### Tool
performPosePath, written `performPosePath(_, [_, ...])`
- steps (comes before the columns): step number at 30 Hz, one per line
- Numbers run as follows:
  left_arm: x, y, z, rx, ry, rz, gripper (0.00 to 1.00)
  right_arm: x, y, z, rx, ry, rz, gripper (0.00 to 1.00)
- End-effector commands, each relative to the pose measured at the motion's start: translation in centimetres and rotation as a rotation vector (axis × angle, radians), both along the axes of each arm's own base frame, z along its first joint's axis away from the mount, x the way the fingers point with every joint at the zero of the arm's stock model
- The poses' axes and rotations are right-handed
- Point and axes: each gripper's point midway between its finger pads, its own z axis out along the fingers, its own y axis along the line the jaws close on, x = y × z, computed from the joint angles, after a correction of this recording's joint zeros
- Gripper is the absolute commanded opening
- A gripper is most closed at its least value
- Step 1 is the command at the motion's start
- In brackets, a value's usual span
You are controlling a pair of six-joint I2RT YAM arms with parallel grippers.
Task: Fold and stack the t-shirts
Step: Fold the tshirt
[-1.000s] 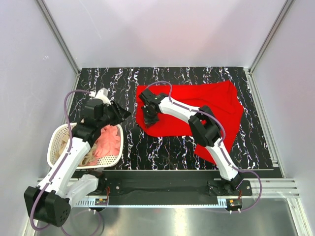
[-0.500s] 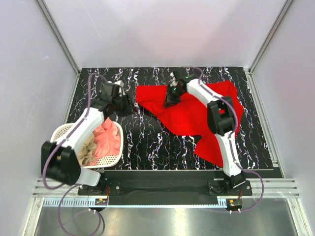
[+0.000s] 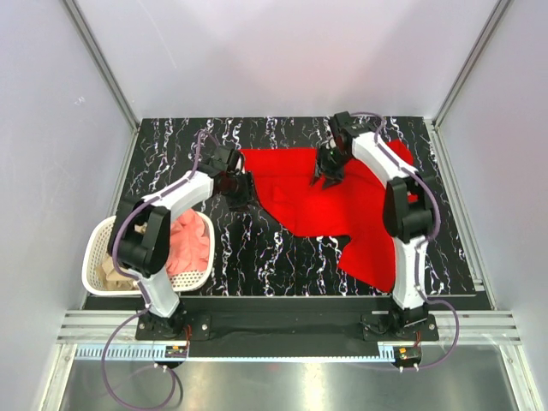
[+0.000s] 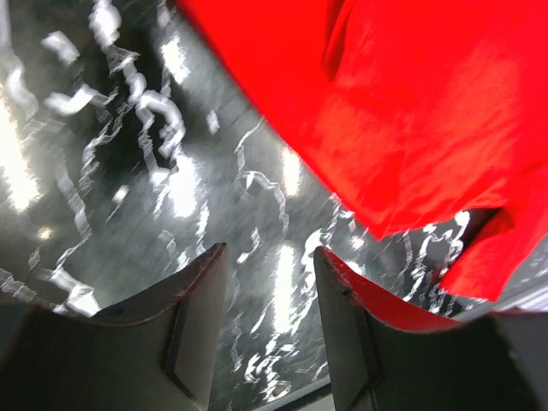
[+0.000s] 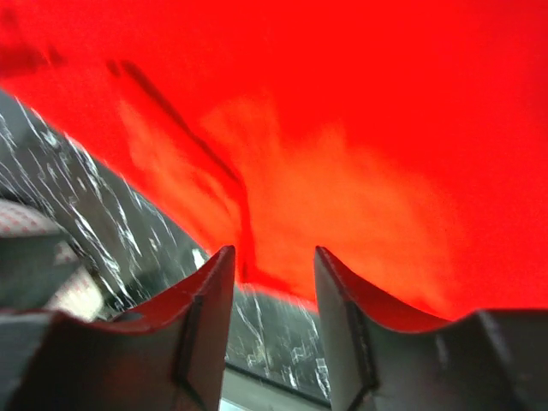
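Hands point(image 4: 270, 254) point(image 5: 274, 254) half open, both empty

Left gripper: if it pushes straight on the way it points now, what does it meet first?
Probably the black marbled tabletop, showing between the left gripper fingers; the bright red cloth t-shirt lies just beside that line. Depth is unclear.

The left gripper point(image 4: 270, 257) hangs with jaws apart and empty above the black marbled counter point(image 4: 128, 188), just beside the near edge of the red t-shirt point(image 4: 411, 111)
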Motion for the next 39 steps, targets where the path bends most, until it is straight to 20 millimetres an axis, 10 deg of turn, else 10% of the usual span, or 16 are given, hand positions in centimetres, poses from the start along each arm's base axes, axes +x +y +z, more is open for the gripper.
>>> performPosePath(1, [3.4,-3.1,2.2,-0.132,-0.068,-0.017,0.5,-3.1,-3.5,5.3,-0.094,-0.073,-0.04,0.48])
performPosePath(9, [6.9,-6.6,1.3,-0.201,-0.053,-0.006,0.47,-9.5,-11.2,5.1,-0.226,0.015,-0.257,0.34])
performPosePath(33, [8.0,-7.6,-3.9,-0.092,0.048,0.059,0.44,-11.5,-12.9,6.5,-0.18,0.003,-0.319,0.33])
performPosePath(39, [8.3,-7.9,-3.7,-0.095,0.044,0.051,0.26,-11.8,-12.2,6.1,-0.144,0.023,-0.298,0.33])
